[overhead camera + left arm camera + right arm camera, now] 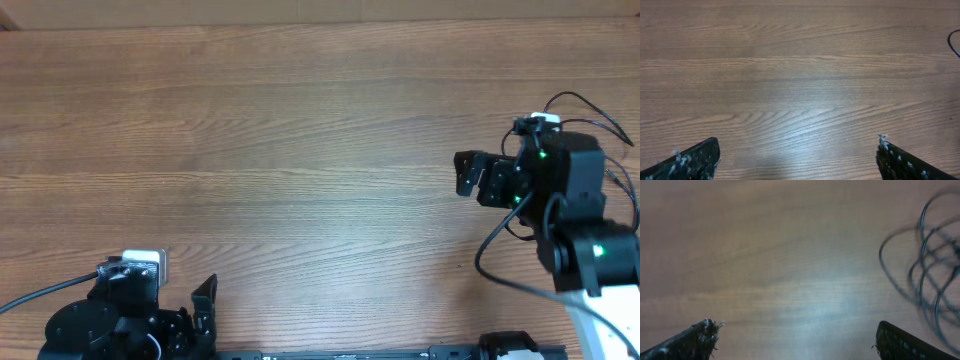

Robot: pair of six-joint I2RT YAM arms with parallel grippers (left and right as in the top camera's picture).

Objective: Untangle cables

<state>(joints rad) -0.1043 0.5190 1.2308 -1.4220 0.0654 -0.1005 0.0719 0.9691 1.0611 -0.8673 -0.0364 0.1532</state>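
Black looped cables [921, 227] lie near the right fingers [690, 342], spread empty like the left fingers [695, 159].

Blurry. Right gripper [795, 340] w/ fingers spread wide over wood table [765, 245]. Cables [925, 265], several overlapping loops, lie beyond gripper's finger at view's right, apart from it.

I count one table [300, 120]. Two arms: left arm [110, 315], right arm [575, 200]. Two pincers: left pincer [797, 145], right pincer [795, 326]. Two fingers each, four fingers total. Cables [922, 275]: one tangle on my right wrist feed, several overlapping loops. Too blurred for me to count separate cords or plugs.
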